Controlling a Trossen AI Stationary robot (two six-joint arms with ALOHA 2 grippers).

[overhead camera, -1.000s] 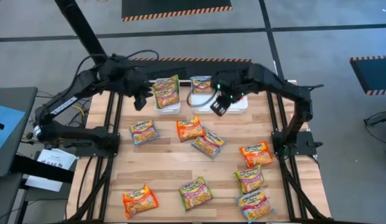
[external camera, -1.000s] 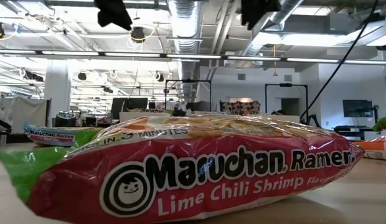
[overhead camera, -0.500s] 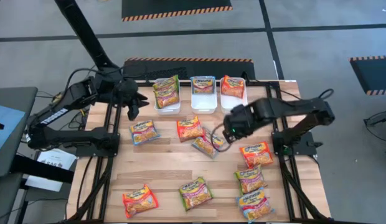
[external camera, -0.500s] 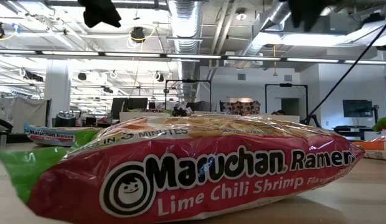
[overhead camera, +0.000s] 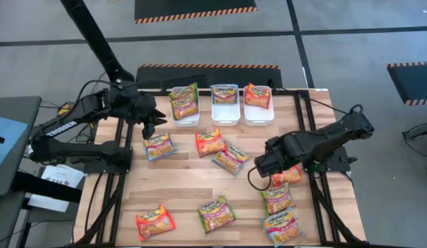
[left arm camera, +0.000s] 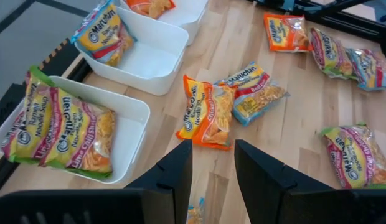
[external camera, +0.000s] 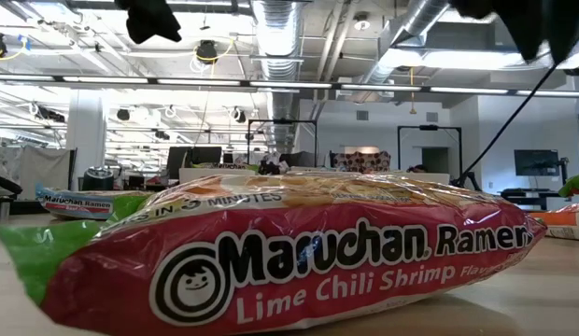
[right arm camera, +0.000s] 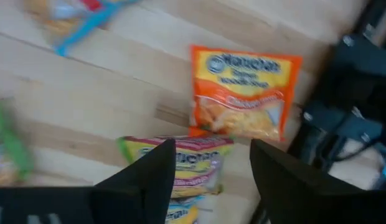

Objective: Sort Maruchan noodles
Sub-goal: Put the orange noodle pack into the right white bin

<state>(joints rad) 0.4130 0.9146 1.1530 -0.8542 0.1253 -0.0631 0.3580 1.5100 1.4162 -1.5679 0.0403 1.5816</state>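
Three white bins (overhead camera: 225, 114) at 12 o'clock on table, each holding packets by colour; we count eight Maruchan noodles (overhead camera: 231, 157) loose.

High view: right gripper (overhead camera: 263, 165) over orange packet (overhead camera: 288, 174) at 3 o'clock, likely next pick.

Wrist views: left gripper (left arm camera: 213, 163) fingers apart, empty; right fingers (right arm camera: 148, 174) apart.

3 bins (overhead camera: 226, 116) are set side by side along the table's (overhead camera: 186, 186) far edge, each holding packets (overhead camera: 184, 101). 3 packets are clustered just in front of the bins, at centre. 3 more are lined up along the near edge, and 2 are placed on the right side. The left gripper (overhead camera: 149, 128) is positioned by the leftmost bin, the right gripper (overhead camera: 263, 167) above the right-side packets.
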